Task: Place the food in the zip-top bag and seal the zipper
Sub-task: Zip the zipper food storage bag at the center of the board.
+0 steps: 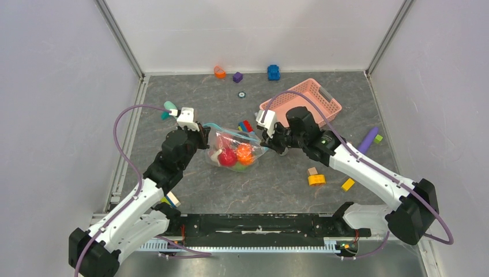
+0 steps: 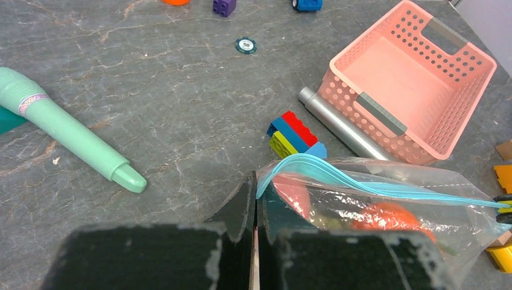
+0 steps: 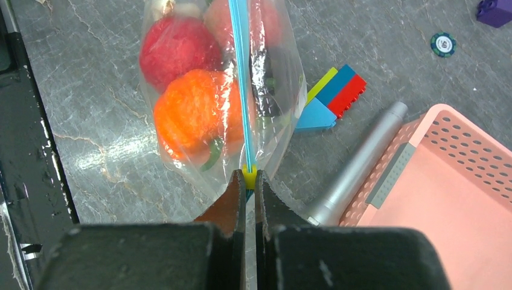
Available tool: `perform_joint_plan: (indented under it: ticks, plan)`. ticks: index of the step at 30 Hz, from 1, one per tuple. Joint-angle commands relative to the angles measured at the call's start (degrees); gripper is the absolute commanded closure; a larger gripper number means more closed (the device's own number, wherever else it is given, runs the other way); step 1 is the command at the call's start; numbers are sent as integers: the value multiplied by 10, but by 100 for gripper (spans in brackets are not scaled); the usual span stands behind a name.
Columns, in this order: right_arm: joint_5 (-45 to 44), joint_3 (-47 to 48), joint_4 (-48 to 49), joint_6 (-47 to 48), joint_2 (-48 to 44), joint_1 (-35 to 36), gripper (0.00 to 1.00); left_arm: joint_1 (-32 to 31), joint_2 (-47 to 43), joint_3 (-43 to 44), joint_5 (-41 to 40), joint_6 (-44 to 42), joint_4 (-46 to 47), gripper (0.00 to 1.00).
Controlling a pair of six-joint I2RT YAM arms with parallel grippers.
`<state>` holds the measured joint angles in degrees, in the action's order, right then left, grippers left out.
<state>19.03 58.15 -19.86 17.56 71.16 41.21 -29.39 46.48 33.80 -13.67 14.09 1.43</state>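
The clear zip-top bag [image 1: 233, 151] hangs stretched between my two grippers. Inside it is the food: an orange pumpkin [image 3: 193, 115], a red fruit [image 3: 172, 51], and other pieces I cannot make out. The teal zipper [image 3: 240, 72] runs straight along the top edge and bows up at its left end [image 2: 302, 162]. My left gripper [image 2: 255, 181] is shut on the bag's left top corner. My right gripper [image 3: 247, 181] is shut on the yellow slider [image 3: 248, 177] at the zipper's right end. In the top view, the left gripper [image 1: 203, 135] and right gripper [image 1: 266, 141] flank the bag.
A pink basket [image 1: 331, 104] stands behind the right gripper, with a silver cylinder [image 2: 338, 124] along its near side. A stack of coloured blocks [image 2: 293, 133] lies behind the bag. A mint stick [image 2: 72, 136] lies to the left. A poker chip [image 1: 241, 94] and loose blocks [image 1: 316, 179] are scattered about.
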Motion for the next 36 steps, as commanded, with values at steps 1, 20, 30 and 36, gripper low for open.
perform_joint_plan:
  ticks: [1, 20, 30, 36]
  plan:
    - [-43, -33, -135, -15, -30, -33, 100, 46, -1, 26, -193, -6, 26, 98]
    - [10, -72, -64, -2, -40, -71, 100, 66, -3, 23, 24, -53, 43, 87]
    - [103, 50, -59, 43, 9, -70, 100, 67, -24, 104, 378, -204, 13, 0]
    - [170, 99, -32, 26, 19, -69, 100, 66, 29, 185, 513, -255, -63, 0]
